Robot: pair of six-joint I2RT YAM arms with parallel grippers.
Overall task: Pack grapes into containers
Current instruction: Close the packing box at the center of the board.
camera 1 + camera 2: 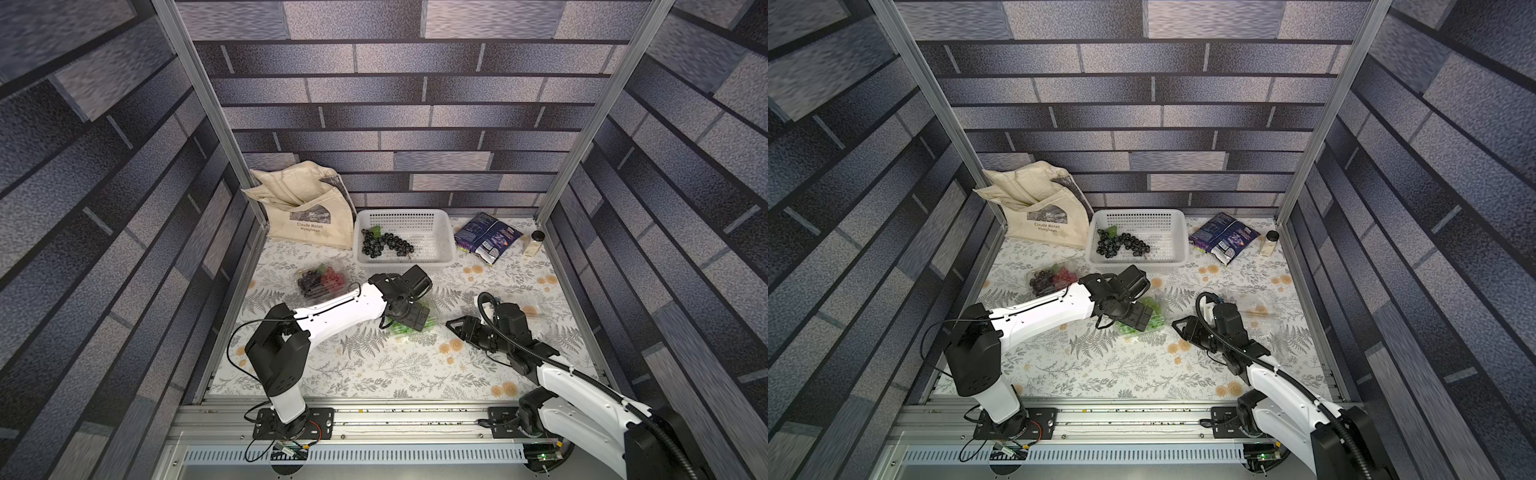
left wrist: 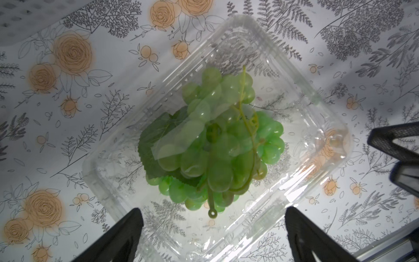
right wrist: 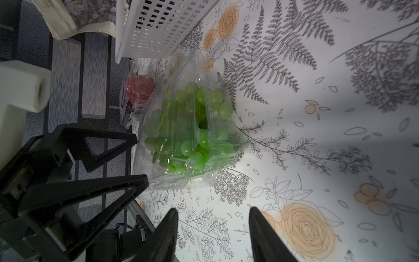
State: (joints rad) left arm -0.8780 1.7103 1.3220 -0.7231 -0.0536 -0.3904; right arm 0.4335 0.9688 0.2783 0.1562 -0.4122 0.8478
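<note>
Count: 3 clear containers on the counter [image 1: 374, 374].
- purple-and-red container [image 1: 302, 275], left side, in front of the tote bag [image 1: 316, 216]. It holds dark purple grapes [image 1: 308, 283] plus red grapes [image 1: 332, 277]. The left forearm covers its near edge in both top views.
- green-grape container [image 2: 301, 108], mid-counter. It holds 1 bunch of green grapes [image 2: 217, 145] with a leaf [image 2: 156, 136]. The lid looks down over them; whether it is latched, can't tell.
- third container [image 1: 530, 301], right side, beside the right arm. It looks empty (so see-through it's barely an outline in both top views).

1 white basket [image 1: 403, 212] at the back holds loose dark grapes [image 1: 380, 244] with a bit of green. One bunch or two, can't tell.

Back right: 1 snack packet [image 1: 486, 237] and 1 small bottle [image 1: 535, 243]. Both labels are unreadable.

Left pincer [image 2: 213, 211]: jaws spread wide, hovering over the green-grape container, gripping nothing. The arm hides most of that box in the top views.

Right pincer [image 3: 213, 209]: jaws parted, nothing between them. It sits low over the counter to the right of the green-grape container, apart from it and facing it. In the right wrist view only a blurred patch of red shows behind that box.
</note>
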